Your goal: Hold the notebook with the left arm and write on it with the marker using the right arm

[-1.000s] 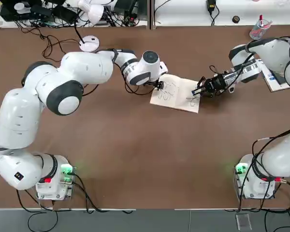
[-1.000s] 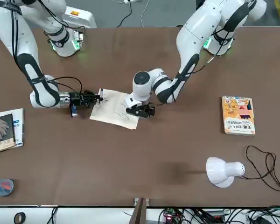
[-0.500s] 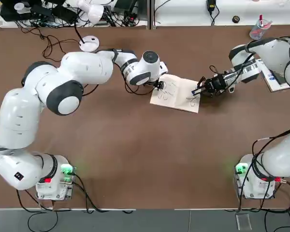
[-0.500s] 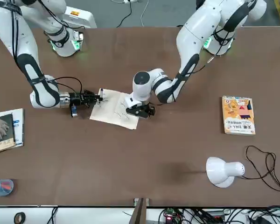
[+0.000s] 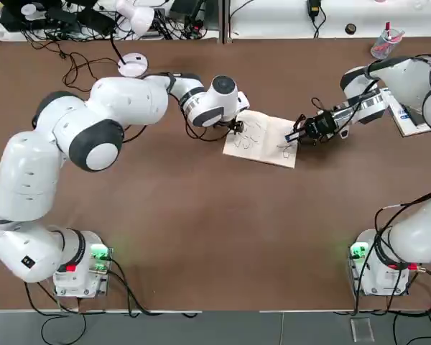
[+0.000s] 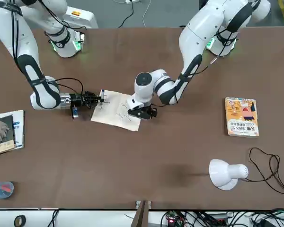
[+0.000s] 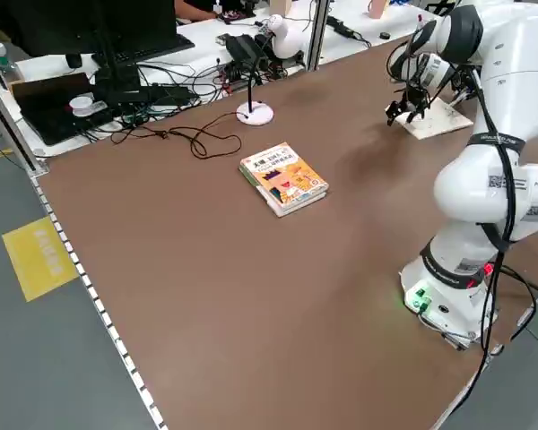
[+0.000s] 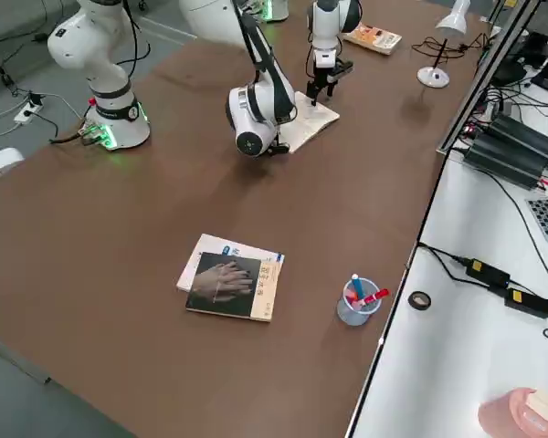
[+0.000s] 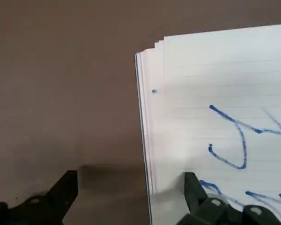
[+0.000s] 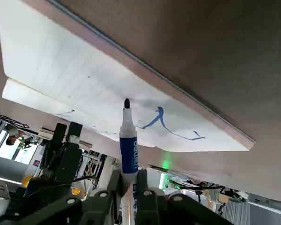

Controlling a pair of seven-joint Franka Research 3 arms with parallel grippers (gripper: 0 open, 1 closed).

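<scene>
White notebook lies mid-table, blue scribbles on its page. Left gripper sits spread wide across one corner, one finger on the paper. Right gripper clamps the marker, tip at the opposite edge.

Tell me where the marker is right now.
The marker is clamped in the right gripper, its tip at the notebook's right edge in the top view.

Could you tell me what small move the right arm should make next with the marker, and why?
Probably draw the marker on across the page: the right tool grips it with its tip at the notebook, beside a short blue stroke, while the left tool pins the opposite edge.
</scene>
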